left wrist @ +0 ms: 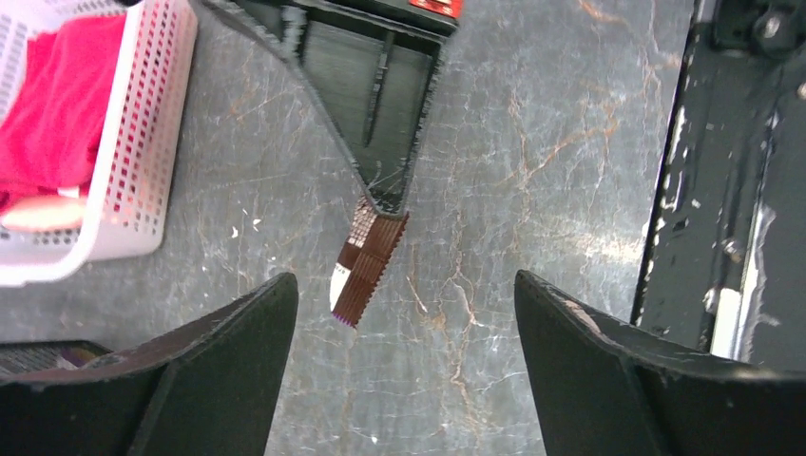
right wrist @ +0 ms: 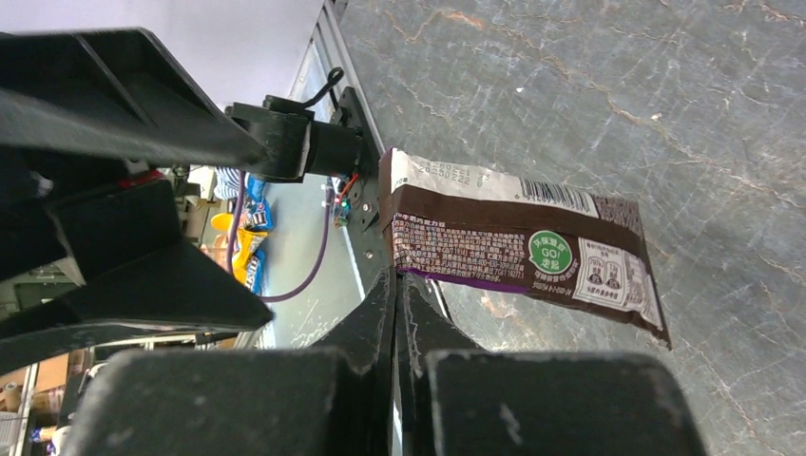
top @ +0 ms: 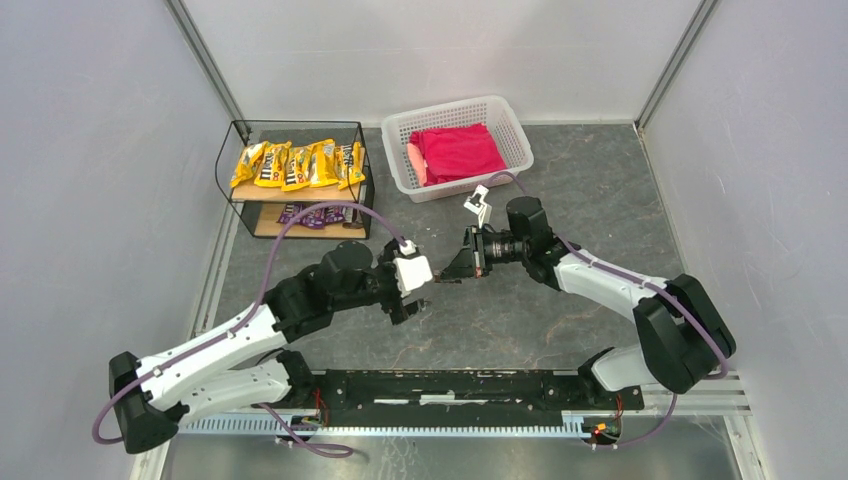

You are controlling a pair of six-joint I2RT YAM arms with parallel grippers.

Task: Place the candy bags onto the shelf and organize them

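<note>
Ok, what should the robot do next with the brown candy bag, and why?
Probably ease the open left gripper forward around the brown candy bag: the right gripper pinches just one edge, the rest hangs free, and the shelf stands on the left arm's side.

Your table (top: 590,205) is dark, veined grey; the shelf (top: 264,223) stands on it beyond your left pincer (top: 419,306); the basket (top: 470,181) beyond the right pincer (top: 448,275).

I count five glossy yellow candy bags (top: 297,166) on the upper board of the one black-wire, wooden-board shelf (top: 296,123), a few dark purple packets (top: 312,215) below, too hidden to number, one brown flat packet (right wrist: 513,249) in my right pincer (right wrist: 394,280), one white perforated plastic basket (top: 455,107), one red cloth (top: 458,152)
</note>
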